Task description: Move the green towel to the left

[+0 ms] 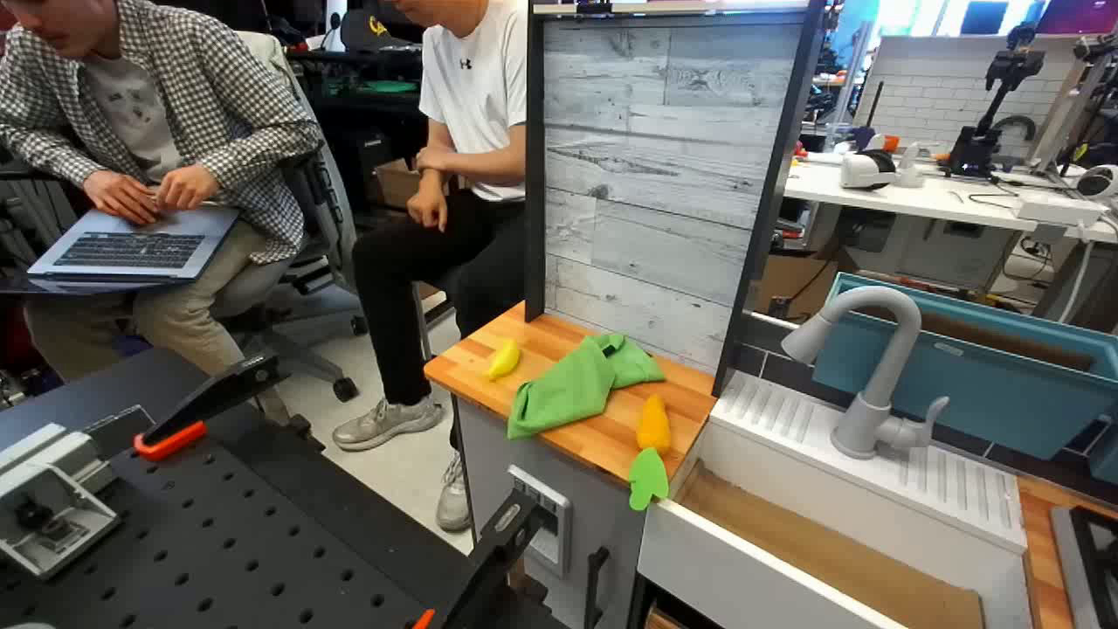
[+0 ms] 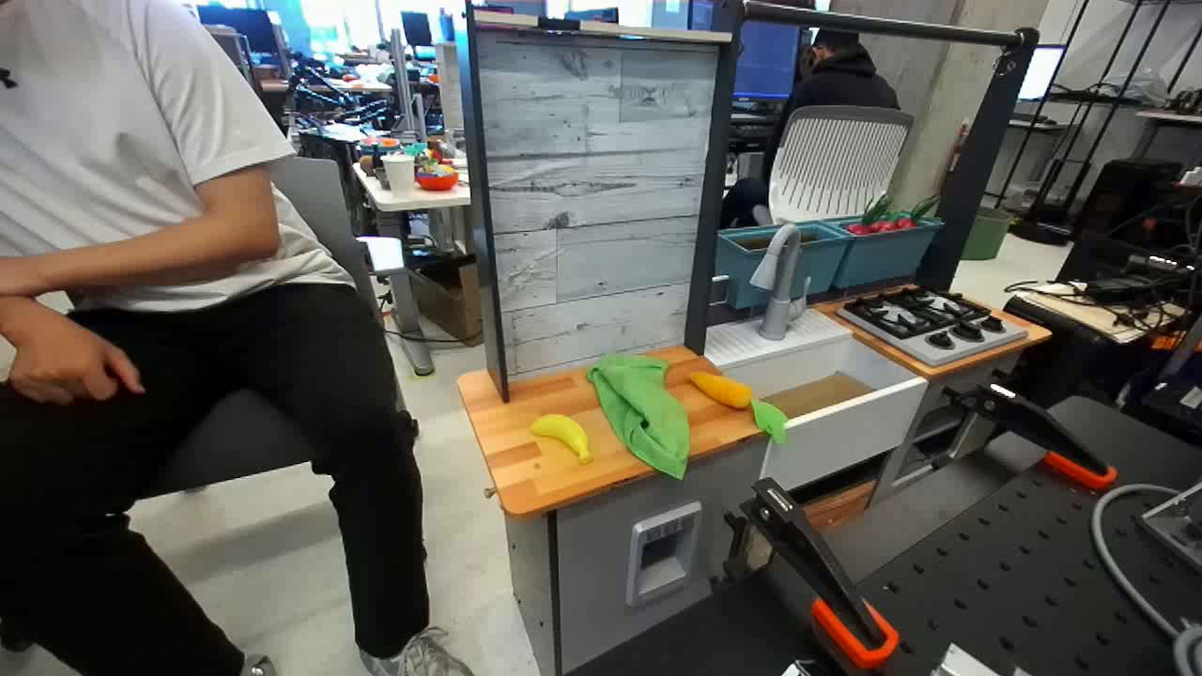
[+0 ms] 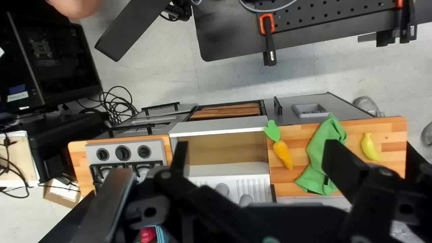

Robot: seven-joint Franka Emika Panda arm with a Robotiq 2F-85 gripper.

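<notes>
The green towel (image 1: 572, 380) lies crumpled on the wooden countertop (image 1: 467, 358), between the banana and the carrot. It also shows in an exterior view (image 2: 640, 408), one end hanging slightly over the counter's front edge. In the wrist view the towel (image 3: 319, 152) is partly covered by one finger. My gripper (image 3: 256, 141) is open, with its fingers wide apart and nothing between them. It appears high above the play kitchen, over the sink and counter. Neither exterior view shows the gripper.
A yellow banana (image 2: 563, 435) and an orange carrot (image 2: 721, 389) with a green top lie on either side of the towel. A grey wood-pattern panel (image 1: 655, 175) stands behind the counter. The sink (image 1: 812, 542) with its faucet (image 1: 873, 376) adjoins it. People sit nearby.
</notes>
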